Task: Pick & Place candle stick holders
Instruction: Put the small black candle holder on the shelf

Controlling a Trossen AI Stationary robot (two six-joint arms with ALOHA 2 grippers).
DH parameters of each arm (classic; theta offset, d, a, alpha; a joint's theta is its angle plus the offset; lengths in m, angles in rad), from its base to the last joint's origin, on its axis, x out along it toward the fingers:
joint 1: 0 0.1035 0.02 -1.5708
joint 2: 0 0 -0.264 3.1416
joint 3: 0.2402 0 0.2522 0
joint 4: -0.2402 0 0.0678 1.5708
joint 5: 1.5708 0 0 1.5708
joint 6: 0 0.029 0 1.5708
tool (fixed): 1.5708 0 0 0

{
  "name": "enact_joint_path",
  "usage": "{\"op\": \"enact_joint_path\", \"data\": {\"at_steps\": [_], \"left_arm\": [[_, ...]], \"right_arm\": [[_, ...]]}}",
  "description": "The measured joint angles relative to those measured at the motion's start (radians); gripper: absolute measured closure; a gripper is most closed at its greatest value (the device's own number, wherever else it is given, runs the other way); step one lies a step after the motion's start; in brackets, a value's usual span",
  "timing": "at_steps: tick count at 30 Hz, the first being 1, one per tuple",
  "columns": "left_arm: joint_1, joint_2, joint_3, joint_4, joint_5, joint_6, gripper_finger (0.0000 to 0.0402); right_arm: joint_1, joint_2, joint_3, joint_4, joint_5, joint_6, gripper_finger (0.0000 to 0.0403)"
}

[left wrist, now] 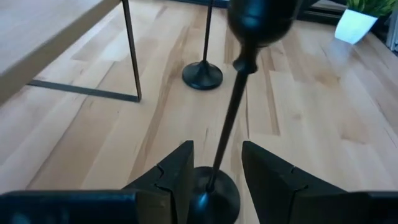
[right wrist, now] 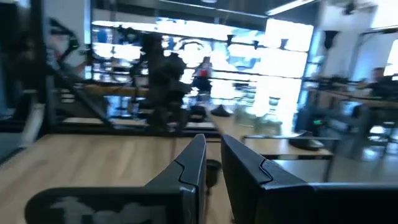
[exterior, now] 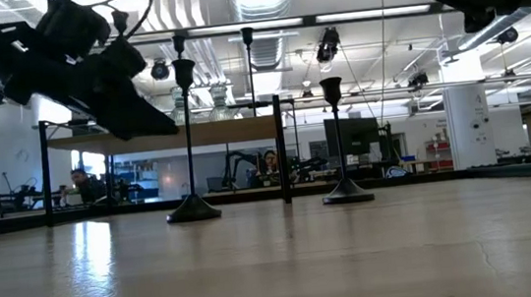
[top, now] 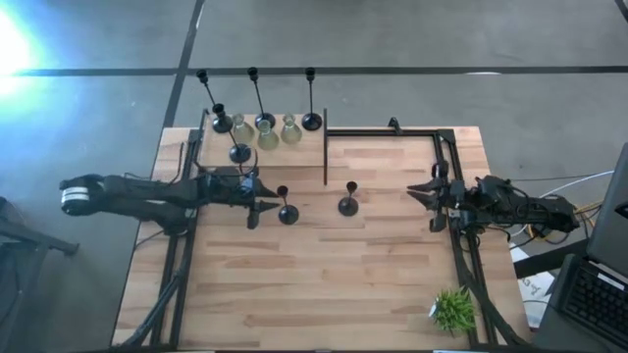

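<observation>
A black candle stick holder [top: 287,212] stands upright on its round base on the wooden table. Its thin stem [left wrist: 227,124] rises between the open fingers of my left gripper [left wrist: 217,149], which reaches in low from the table's left [top: 267,208] and touches nothing. A second black holder [top: 348,204] stands on its base a little to the right. In the low view these two stand at left [exterior: 194,210] and right [exterior: 347,194]. My right gripper [top: 414,193] hovers at the right edge, its fingers [right wrist: 213,146] nearly together and empty.
A raised shelf [top: 211,142] at the back left carries several black holders [top: 265,123] and three pale glass ones [top: 267,135]. Its black post [top: 325,147] stands just behind the two holders. A potted plant [top: 453,309] sits at the near right corner.
</observation>
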Motion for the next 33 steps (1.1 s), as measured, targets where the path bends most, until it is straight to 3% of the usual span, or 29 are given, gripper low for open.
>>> {"op": "enact_joint_path", "data": {"at_steps": [5, 22, 25, 30, 33], "left_arm": [[0.000, 0.070, 0.000, 0.093, 0.000, -0.002, 0.0262], [0.000, 0.181, 0.012, 0.225, 0.012, -0.039, 0.0265], [0.000, 0.189, 0.017, 0.225, 0.014, -0.039, 0.0285], [0.000, 0.181, 0.019, 0.226, 0.011, -0.053, 0.0379], [-0.001, 0.162, 0.020, 0.232, 0.004, -0.101, 0.0384]], "right_arm": [[0.000, -0.055, -0.022, -0.020, 0.112, -0.018, 0.0360], [0.001, -0.042, -0.033, -0.038, 0.138, -0.002, 0.0360], [0.001, -0.042, -0.033, -0.038, 0.137, 0.000, 0.0360], [0.001, -0.041, -0.033, -0.038, 0.137, 0.001, 0.0360], [0.001, -0.042, -0.033, -0.037, 0.137, 0.001, 0.0360]]}}
